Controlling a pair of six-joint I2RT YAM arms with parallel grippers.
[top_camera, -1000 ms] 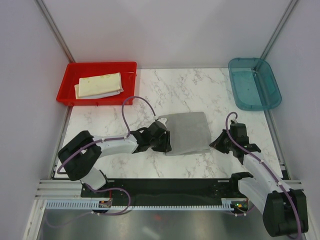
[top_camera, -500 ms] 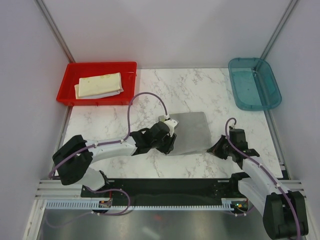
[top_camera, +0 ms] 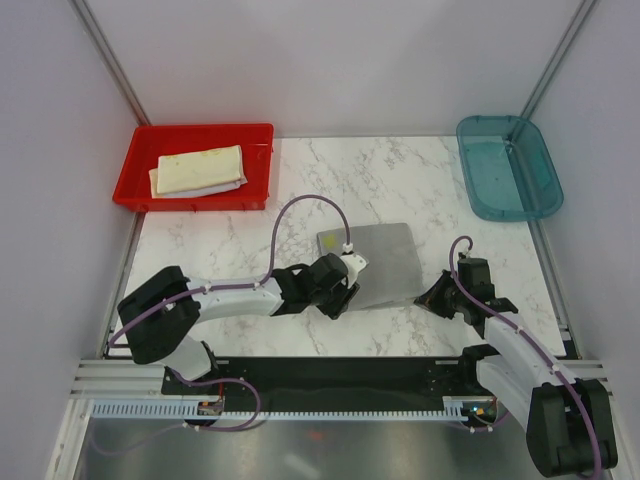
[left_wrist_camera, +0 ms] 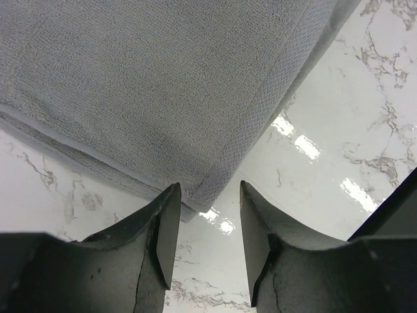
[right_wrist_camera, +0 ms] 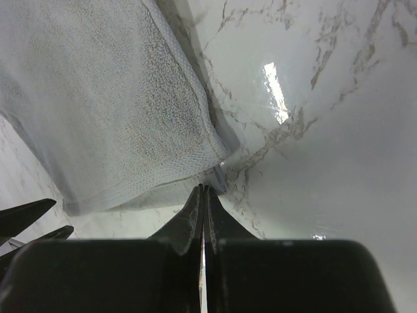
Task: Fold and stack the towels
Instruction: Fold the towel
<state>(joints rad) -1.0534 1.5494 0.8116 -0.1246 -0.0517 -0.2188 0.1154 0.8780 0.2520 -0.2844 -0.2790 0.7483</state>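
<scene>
Your spread left fingers [left_wrist_camera: 159, 228] have just slid to the grey towel [left_wrist_camera: 150, 85] corner, now dead ahead between them, right fingers [right_wrist_camera: 194, 220] pressed together at the opposite corner, so the next fold looks set up.

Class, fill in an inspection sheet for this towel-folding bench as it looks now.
Surface: marble table, glossy.
Job's things: grey towel folded at centre; cream-yellow towels stacked in red tray.
Clutter: teal bin at far right corner.
Grippers: left gripper open, fingers astride the grey towel's corner; right gripper shut, tips at its other near corner.
Cables: purple cable arches over the table.
Surroundings: plain walls.
</scene>
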